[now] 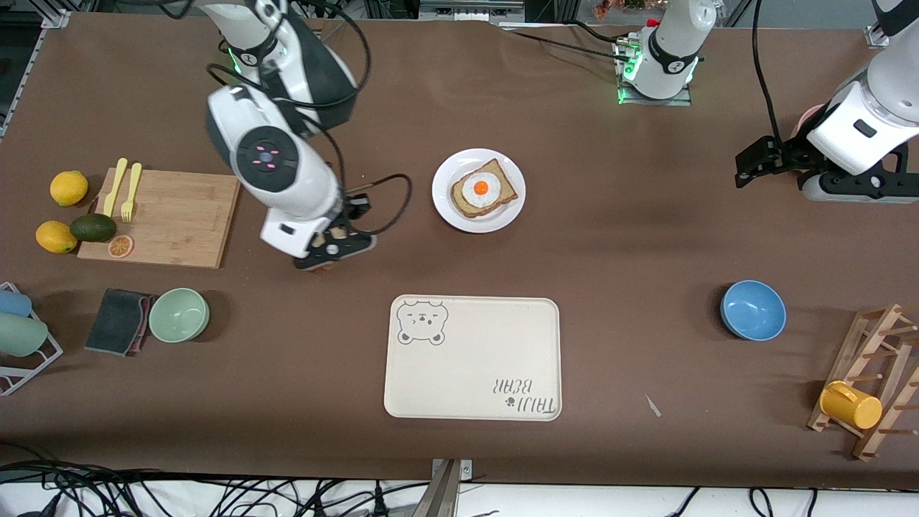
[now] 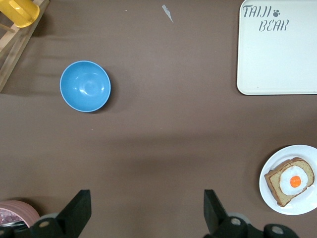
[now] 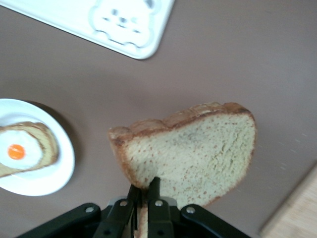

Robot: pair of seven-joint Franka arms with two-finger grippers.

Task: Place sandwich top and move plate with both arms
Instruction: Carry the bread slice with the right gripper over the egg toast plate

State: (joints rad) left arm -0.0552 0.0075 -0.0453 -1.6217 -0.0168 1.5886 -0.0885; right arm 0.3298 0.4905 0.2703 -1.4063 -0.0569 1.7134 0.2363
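The top is a spongy, pale-crumbed square of bread with a darker crust, pinched at one edge by the right hand, whose fingers are closed tight on it. In the front view that hand sits left of centre, its white arm bent down steeply from the upper left, over bare brown desk between the wooden board and the plate. The plate, round and glossy white, lies just above centre and carries a slice with a fried egg (yolk bright orange). The left hand waits at the right edge, fingers spread wide and holding nothing. Below centre lies a cream bear-printed tray, nothing on it.
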